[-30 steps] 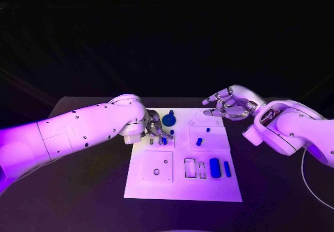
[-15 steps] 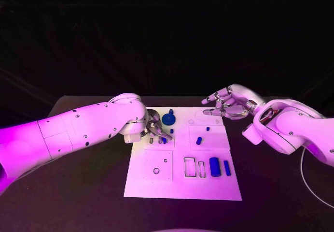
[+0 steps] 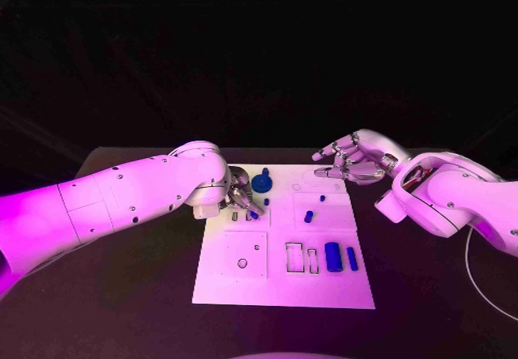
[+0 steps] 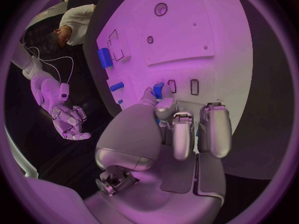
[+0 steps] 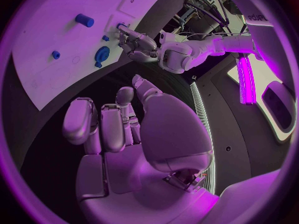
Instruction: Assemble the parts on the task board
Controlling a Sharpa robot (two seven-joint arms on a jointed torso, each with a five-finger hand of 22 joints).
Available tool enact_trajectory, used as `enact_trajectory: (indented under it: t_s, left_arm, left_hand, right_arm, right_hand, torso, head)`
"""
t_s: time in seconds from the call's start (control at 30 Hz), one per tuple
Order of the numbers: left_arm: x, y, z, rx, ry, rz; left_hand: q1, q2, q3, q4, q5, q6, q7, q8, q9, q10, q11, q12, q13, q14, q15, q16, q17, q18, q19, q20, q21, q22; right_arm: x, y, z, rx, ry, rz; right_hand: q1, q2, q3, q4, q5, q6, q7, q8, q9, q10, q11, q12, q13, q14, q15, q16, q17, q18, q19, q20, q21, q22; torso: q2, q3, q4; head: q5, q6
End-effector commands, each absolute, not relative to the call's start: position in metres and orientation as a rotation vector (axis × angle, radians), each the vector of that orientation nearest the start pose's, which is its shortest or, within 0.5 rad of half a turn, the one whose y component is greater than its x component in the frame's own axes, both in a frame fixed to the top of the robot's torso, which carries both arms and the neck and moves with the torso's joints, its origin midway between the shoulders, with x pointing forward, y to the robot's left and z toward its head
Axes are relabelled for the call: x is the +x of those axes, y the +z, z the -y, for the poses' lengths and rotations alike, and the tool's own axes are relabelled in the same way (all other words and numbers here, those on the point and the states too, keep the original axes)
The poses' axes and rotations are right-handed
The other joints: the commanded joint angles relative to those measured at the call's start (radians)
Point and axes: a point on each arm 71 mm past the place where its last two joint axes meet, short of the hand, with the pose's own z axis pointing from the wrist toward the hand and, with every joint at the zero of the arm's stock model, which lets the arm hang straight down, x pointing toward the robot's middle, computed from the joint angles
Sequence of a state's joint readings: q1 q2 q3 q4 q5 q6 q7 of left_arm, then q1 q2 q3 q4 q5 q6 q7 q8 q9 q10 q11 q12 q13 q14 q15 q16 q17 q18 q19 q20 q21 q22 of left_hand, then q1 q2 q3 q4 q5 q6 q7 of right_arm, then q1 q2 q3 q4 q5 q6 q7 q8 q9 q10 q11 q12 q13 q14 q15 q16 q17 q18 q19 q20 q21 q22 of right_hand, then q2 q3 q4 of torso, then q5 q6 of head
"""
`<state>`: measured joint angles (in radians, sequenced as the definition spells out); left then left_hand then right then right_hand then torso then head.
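Both arms are clad in smooth white rounded shells. The left arm (image 3: pixel 119 198) shows panel seams and small dark screw holes along its forearm. The right arm (image 3: pixel 459 202) has a bulbous wrist housing with a dark round recess. Each hand, left hand (image 3: pixel 239 196) and right hand (image 3: pixel 351 161), is silver metal with segmented fingers and darker joints.

No words or numbers can be read on the flat white task board (image 3: pixel 283 288) or on the small blue parts (image 3: pixel 334 259). Some pale letters sit on a dark panel (image 5: pixel 257 18) nearby, too blurry to read.
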<state>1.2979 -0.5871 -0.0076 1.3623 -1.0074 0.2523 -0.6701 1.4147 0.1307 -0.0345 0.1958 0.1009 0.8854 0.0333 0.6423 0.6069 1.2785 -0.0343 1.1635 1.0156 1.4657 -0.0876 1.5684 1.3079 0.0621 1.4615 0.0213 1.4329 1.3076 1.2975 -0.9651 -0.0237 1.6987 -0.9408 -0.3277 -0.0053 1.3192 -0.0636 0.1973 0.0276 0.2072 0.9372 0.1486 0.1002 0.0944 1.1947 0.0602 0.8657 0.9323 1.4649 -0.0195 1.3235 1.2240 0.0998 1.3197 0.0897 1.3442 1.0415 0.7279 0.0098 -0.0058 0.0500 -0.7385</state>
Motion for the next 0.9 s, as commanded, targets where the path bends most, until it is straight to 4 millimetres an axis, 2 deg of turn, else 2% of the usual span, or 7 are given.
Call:
enact_trajectory:
  t_s: [0.03,0.07,0.1,0.23,0.33,0.6,0.9]
  left_arm:
    - [0.513,-0.187,-0.135,-0.141,-0.384,-2.393]
    - [0.513,-0.186,-0.135,-0.148,-0.389,-2.389]
    - [0.513,-0.186,-0.136,-0.156,-0.394,-2.386]
    - [0.511,-0.185,-0.139,-0.186,-0.412,-2.375]
    - [0.510,-0.184,-0.143,-0.200,-0.417,-2.369]
    - [0.510,-0.183,-0.155,-0.201,-0.389,-2.345]
    - [0.512,-0.184,-0.159,-0.191,-0.361,-2.327]
  left_hand:
    - [0.032,-0.015,0.148,-0.043,0.004,-0.005,0.013,-0.011,0.009,-0.002,0.002,-0.014,-0.005,0.105,-0.001,0.002,0.263,-0.010,-0.002,-0.006,0.003,0.013]
    - [0.034,-0.021,0.165,-0.045,0.007,-0.004,0.005,-0.011,0.011,0.000,0.001,-0.013,-0.004,0.105,-0.001,0.002,0.263,-0.011,-0.002,-0.002,0.003,0.014]
    - [-0.003,-0.061,0.269,-0.022,0.006,0.002,0.014,-0.012,0.022,0.004,0.001,-0.015,-0.004,0.105,0.003,0.002,0.263,-0.009,-0.002,-0.002,0.004,0.017]
    - [-0.064,-0.154,0.470,-0.025,0.005,0.001,0.011,-0.004,0.052,0.011,0.002,-0.014,0.000,0.105,0.003,0.002,0.263,-0.010,-0.003,0.002,0.003,0.020]
    - [-0.095,-0.180,0.544,-0.034,0.005,0.002,0.007,0.002,0.066,0.014,0.005,-0.013,0.002,0.105,0.003,0.002,0.263,-0.010,-0.003,0.001,0.003,0.021]
    - [-0.133,-0.201,0.607,-0.049,0.002,0.002,0.006,0.010,0.083,0.027,0.003,0.002,0.019,0.105,0.000,0.002,0.263,-0.010,-0.002,0.003,0.003,0.023]
    - [-0.143,-0.207,0.630,-0.060,0.001,0.001,0.006,0.013,0.090,0.027,0.003,0.002,0.018,0.105,-0.001,0.002,0.263,-0.011,-0.002,0.002,0.003,0.024]
  right_arm:
    - [0.467,-0.123,0.208,0.224,1.017,-1.662]
    - [0.467,-0.123,0.208,0.224,1.017,-1.663]
    - [0.467,-0.123,0.208,0.224,1.017,-1.664]
    - [0.468,-0.124,0.208,0.223,1.017,-1.667]
    - [0.468,-0.124,0.208,0.223,1.016,-1.670]
    - [0.468,-0.125,0.208,0.222,1.015,-1.675]
    - [0.468,-0.126,0.207,0.219,1.017,-1.678]
  right_hand:
    - [-0.006,0.005,-0.005,0.000,0.002,0.006,0.001,0.006,0.001,0.001,-0.003,-0.006,-0.002,0.039,-0.002,-0.005,-0.001,0.005,-0.002,-0.005,-0.006,-0.001]
    - [-0.006,0.005,-0.005,0.000,0.002,0.006,0.001,0.006,0.001,0.001,-0.003,-0.006,-0.002,0.039,-0.002,-0.005,-0.001,0.005,-0.002,-0.005,-0.006,-0.001]
    - [-0.006,0.005,-0.005,0.000,0.002,0.006,0.001,0.006,0.001,0.001,-0.003,-0.006,-0.002,0.039,-0.002,-0.005,-0.001,0.005,-0.002,-0.005,-0.006,-0.001]
    - [-0.006,0.006,-0.005,0.000,0.004,0.006,0.001,0.006,0.001,0.001,-0.004,-0.007,-0.003,0.038,-0.002,-0.007,-0.004,0.005,-0.003,-0.005,-0.007,-0.004]
    - [-0.006,0.006,-0.005,0.000,0.004,0.006,0.001,0.006,0.001,0.001,-0.004,-0.007,-0.003,0.038,-0.002,-0.007,-0.004,0.005,-0.003,-0.005,-0.007,-0.004]
    - [-0.008,0.005,-0.006,0.001,0.005,0.006,0.001,0.006,0.001,-0.002,-0.003,-0.011,-0.007,0.037,-0.002,-0.010,-0.008,0.007,-0.007,-0.005,-0.010,-0.010]
    - [-0.010,0.005,-0.008,0.002,0.005,0.006,0.001,0.007,0.001,-0.003,-0.003,-0.013,-0.009,0.037,-0.002,-0.012,-0.010,0.007,-0.008,-0.005,-0.011,-0.013]
  torso:
    - [0.000,0.0003,-0.0005]
    - [0.000,0.0005,-0.0004]
    - [0.000,0.0006,-0.0003]
    - [0.000,0.0011,-0.0001]
    - [-0.001,0.0015,0.0006]
    - [0.000,0.0011,0.0044]
    - [0.000,0.0004,0.0016]
  head:
    - [0.000,-0.001]
    - [0.000,-0.002]
    - [0.000,-0.002]
    - [0.000,-0.003]
    - [-0.001,-0.004]
    - [0.001,-0.005]
    - [0.006,-0.006]
